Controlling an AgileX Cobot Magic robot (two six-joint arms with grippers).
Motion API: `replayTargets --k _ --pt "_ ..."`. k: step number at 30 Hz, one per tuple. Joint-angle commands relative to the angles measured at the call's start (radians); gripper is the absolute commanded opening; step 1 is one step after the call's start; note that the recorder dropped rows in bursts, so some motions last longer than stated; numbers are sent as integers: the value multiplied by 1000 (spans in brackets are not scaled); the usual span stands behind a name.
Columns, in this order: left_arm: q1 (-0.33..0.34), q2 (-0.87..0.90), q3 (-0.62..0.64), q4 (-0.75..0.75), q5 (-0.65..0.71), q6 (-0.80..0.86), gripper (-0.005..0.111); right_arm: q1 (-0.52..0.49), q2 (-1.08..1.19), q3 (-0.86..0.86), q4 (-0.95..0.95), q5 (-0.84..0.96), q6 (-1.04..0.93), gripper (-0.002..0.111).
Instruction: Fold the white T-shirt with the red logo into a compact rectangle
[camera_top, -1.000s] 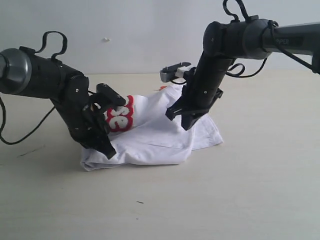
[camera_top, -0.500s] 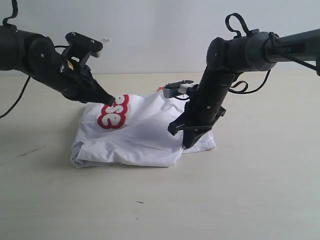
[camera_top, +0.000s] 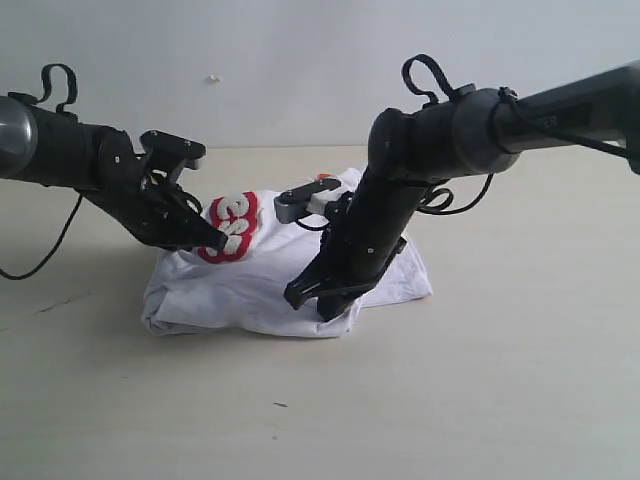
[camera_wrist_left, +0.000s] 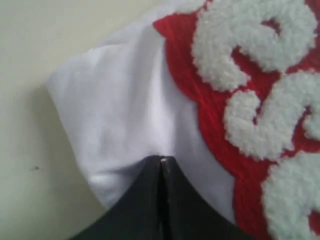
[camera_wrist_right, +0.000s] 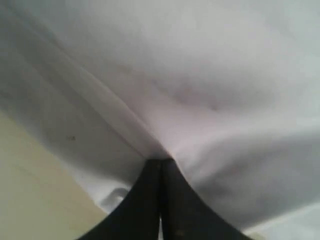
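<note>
Mid-desk (camera_top: 480, 380), lying as a lumpy, roughly rectangular bundle of several layers: the T-shirt (camera_top: 250, 295), long edge toward the camera in the exterior view, rear rising a little higher. On the bundle's upper left, facing up and partly folded over: the logo (camera_top: 232, 228), only a few fuzzy white letters with a thick red outline showing. Reaching in from the left, low over the desk, with the left gripper (camera_top: 214, 240) tipped down onto the cloth right at the logo's edge. Clenched there on the T-shirt, going by the left wrist view: both fingers (camera_wrist_left: 145, 200) pressed flat together, a pucker of white fabric drawn in at the tip, red outline just beside it. Coming in from the right and across the bundle's middle, bent steeply downward, with the right gripper (camera_top: 318, 300) at the front edge of the T-shirt, close to the desk. Likewise clamped on the T-shirt, going by the right wrist view: fingers (camera_wrist_right: 142, 210) meeting with no gap, creases of white cloth converging on the tip, bare desk beside the hem. Grippers well apart, part of the logo between them. Behind everything, a plain pale wall (camera_top: 300, 60).
</note>
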Motion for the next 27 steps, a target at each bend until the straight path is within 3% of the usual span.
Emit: replayTargets --k 1,13,17,22,27 --pt "7 14 -22 -19 46 10 0 6 -2 28 -165 53 121 0" --pt "18 -18 -24 -41 51 38 0 6 -68 73 -185 -10 146 0" --pt "16 -73 -24 -198 47 165 0 6 -156 73 -253 -229 173 0" --pt "16 -126 -24 -460 65 374 0 -22 -145 55 -442 -531 491 0" --pt "12 -91 -24 -747 94 672 0 -58 -10 -66 -452 -381 508 0"
